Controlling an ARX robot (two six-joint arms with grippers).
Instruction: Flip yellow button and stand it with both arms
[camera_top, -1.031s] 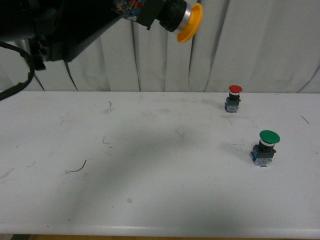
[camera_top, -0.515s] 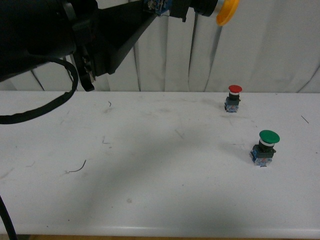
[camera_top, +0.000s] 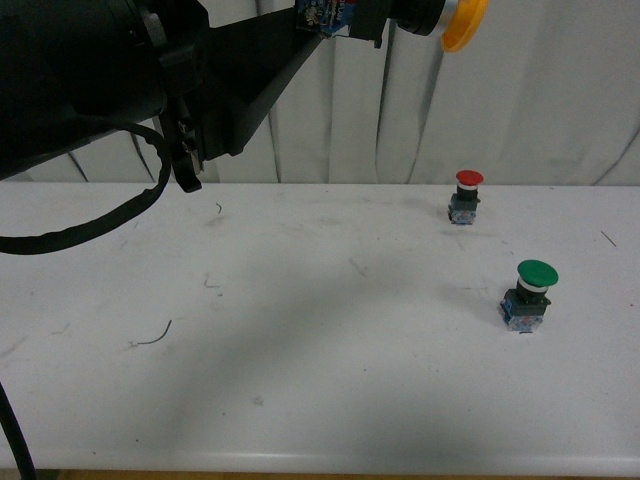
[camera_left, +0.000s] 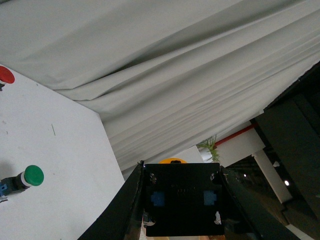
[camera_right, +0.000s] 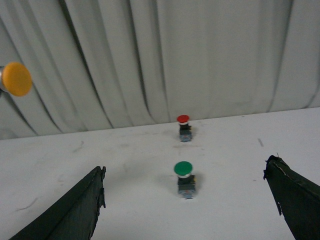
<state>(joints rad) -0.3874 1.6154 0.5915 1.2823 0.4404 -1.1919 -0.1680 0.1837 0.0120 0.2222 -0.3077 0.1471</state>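
Observation:
My left gripper is shut on the yellow button's blue-black block body and holds it high in the air before the curtain. The button lies sideways, with its yellow-orange cap pointing right. In the left wrist view the black block fills the gap between the jaws, and only a sliver of the cap shows beyond it. In the right wrist view the cap shows at the far left. My right gripper is open and empty, raised well above the table, facing the green button. It is not in the front view.
A red-capped button stands upright at the back right of the white table. A larger green-capped button stands nearer on the right. A grey curtain hangs behind. The left arm's bulk and cable fill the upper left.
My left arm has swung the yellow button to the right and a little higher, and more of the arm now fills the upper left. The red and green buttons have not moved.

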